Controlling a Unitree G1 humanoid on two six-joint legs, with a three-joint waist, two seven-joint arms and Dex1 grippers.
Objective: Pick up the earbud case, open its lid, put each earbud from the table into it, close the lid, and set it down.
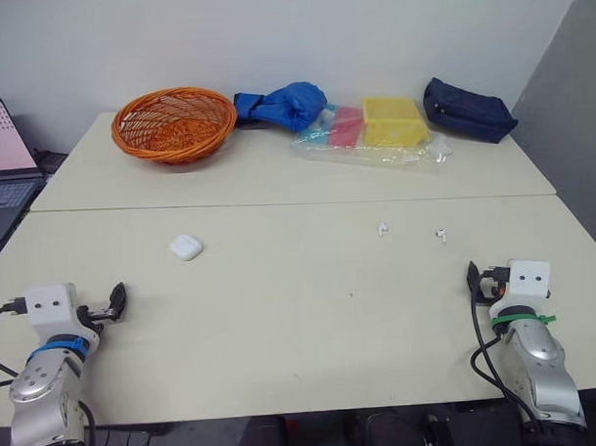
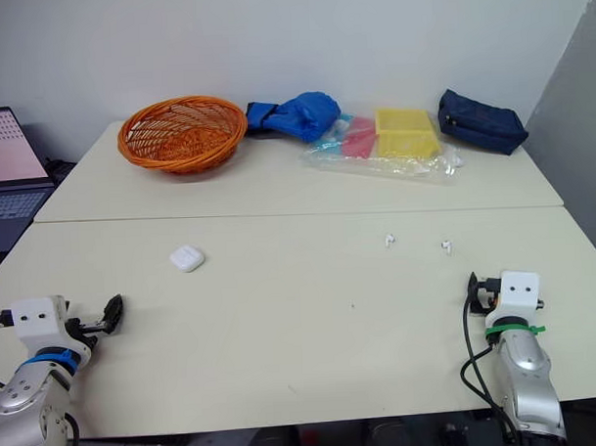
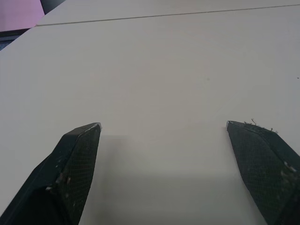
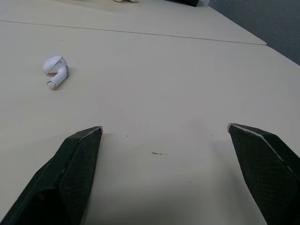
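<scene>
A small white earbud case [image 1: 185, 247] lies shut on the cream table [image 1: 301, 321], left of centre. Two white earbuds lie to the right: one [image 1: 382, 228] near the middle, the other [image 1: 440, 235] further right, also seen on the table in the right wrist view [image 4: 55, 71]. My left gripper [image 3: 161, 126] rests low at the table's near left edge, open, with nothing between its fingers. At the near right edge sits my right gripper [image 4: 164, 127], open and empty too, a short way in front of the right earbud.
At the back of the table stand an orange wicker basket [image 1: 173, 123], a blue cloth bundle [image 1: 284, 106], a clear bag with yellow, red and blue items [image 1: 373, 130] and a dark navy pouch [image 1: 467, 109]. A laptop [image 1: 4, 160] sits off the left edge.
</scene>
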